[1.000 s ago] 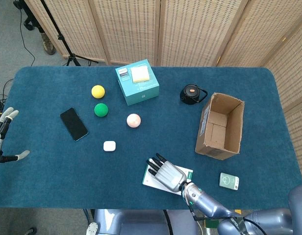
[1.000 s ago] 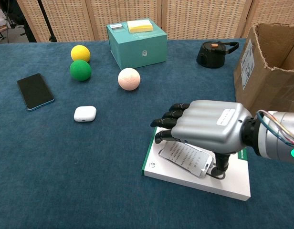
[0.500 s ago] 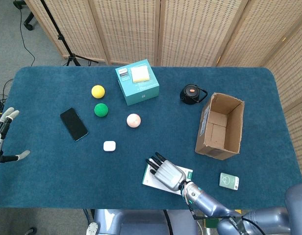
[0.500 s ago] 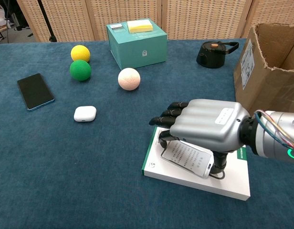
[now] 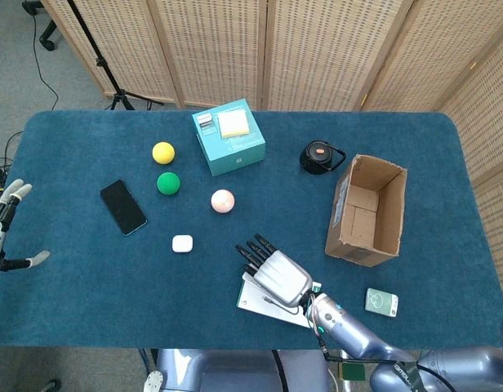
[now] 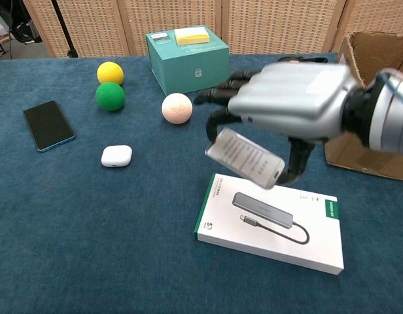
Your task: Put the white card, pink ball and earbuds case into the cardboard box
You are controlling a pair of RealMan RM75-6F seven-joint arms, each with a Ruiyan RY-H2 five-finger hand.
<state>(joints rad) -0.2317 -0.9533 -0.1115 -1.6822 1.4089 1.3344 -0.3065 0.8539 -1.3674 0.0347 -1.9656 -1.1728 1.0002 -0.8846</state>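
white card (image 6: 245,157) | gripped by right robot hand (image 6: 290,98) | above flat white box (image 6: 270,222)

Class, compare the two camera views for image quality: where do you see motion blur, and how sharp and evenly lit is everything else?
Chest view: the right hand and the white card it holds are motion-blurred, while the pink ball and earbuds case are sharp. Head view: crisp throughout, with soft, even light and faint shadows.

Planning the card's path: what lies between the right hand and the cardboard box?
Bare blue cloth only, seen in the head view, between the right hand, holding the card, and the cardboard box.
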